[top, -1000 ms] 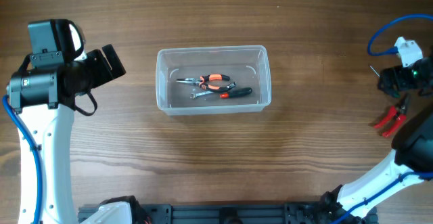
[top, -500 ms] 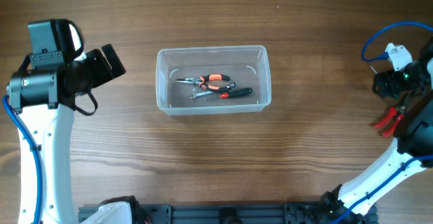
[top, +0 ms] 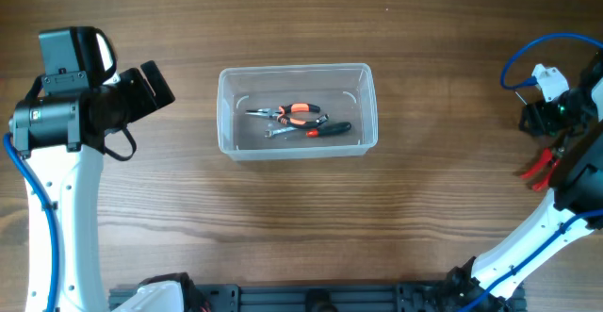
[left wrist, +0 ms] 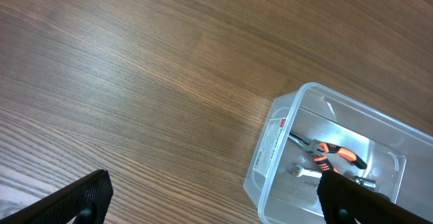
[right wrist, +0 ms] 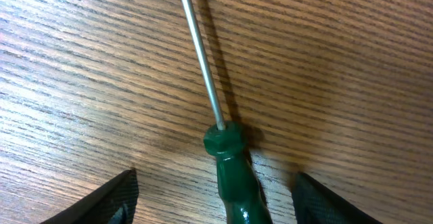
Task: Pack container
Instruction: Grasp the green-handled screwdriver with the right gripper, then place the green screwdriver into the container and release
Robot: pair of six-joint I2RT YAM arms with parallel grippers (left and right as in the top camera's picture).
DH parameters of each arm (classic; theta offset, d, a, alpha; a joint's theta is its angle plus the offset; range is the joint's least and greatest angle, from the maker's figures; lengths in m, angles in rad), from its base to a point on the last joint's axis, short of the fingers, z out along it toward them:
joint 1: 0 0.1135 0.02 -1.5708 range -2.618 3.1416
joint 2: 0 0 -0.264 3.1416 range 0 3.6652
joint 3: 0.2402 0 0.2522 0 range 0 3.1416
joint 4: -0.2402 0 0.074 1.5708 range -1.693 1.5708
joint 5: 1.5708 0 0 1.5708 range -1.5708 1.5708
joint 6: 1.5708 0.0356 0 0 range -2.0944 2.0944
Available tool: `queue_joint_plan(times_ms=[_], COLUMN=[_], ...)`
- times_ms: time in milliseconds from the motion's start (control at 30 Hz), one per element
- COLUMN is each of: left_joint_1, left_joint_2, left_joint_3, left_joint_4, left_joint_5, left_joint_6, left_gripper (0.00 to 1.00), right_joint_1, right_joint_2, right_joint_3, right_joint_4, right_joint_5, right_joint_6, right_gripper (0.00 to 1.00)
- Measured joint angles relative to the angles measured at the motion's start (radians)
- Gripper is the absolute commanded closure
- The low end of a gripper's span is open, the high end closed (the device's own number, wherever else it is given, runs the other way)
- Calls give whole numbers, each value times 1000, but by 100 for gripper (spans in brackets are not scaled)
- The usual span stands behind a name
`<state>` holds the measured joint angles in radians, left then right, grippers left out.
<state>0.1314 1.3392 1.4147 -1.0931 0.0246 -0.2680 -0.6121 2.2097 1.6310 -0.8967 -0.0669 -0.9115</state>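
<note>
Clear plastic, the container [top: 297,111] is sitting at the middle of the wooden table [top: 283,227], well apart from both arms. Orange pliers [top: 297,112], a small wrench [top: 273,133] and a black-and-red screwdriver [top: 326,129] are lying inside it.

The left arm [top: 71,114] is hovering off the container's left side. The left jaws are standing spread wide and are gripping nothing. From the left wrist, the container is showing ahead of them and off toward one finger [left wrist: 352,200], with bare table under the gap.

The right arm [top: 565,114] is reaching over the table's far right edge, with red pliers [top: 544,166] lying just beside it. The right jaws are also standing apart, straddling a green screwdriver [right wrist: 233,176] that is lying flat on the table with its shaft pointing away from them. Neither finger is touching the handle. The container is lying far from these jaws, out of the right wrist's view.
</note>
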Motion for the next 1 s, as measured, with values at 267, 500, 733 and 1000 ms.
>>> queue_joint_plan(times_ms=[267, 500, 733, 1000], left_joint_1=[0, 0, 0, 0], left_joint_2=[0, 0, 0, 0], left_joint_3=[0, 0, 0, 0], left_joint_4=[0, 0, 0, 0], left_joint_5=[0, 0, 0, 0], left_joint_6=[0, 0, 0, 0], left_gripper=[0, 0, 0, 0], right_joint_1=[0, 0, 0, 4], right_joint_2=[1, 1, 1, 12], right_joint_3=[0, 0, 0, 71], right_joint_4=[6, 5, 5, -48], right_joint_5=[-23, -38, -41, -111], right_joint_6=[0, 5, 18, 319], right_gripper=[60, 87, 96, 95])
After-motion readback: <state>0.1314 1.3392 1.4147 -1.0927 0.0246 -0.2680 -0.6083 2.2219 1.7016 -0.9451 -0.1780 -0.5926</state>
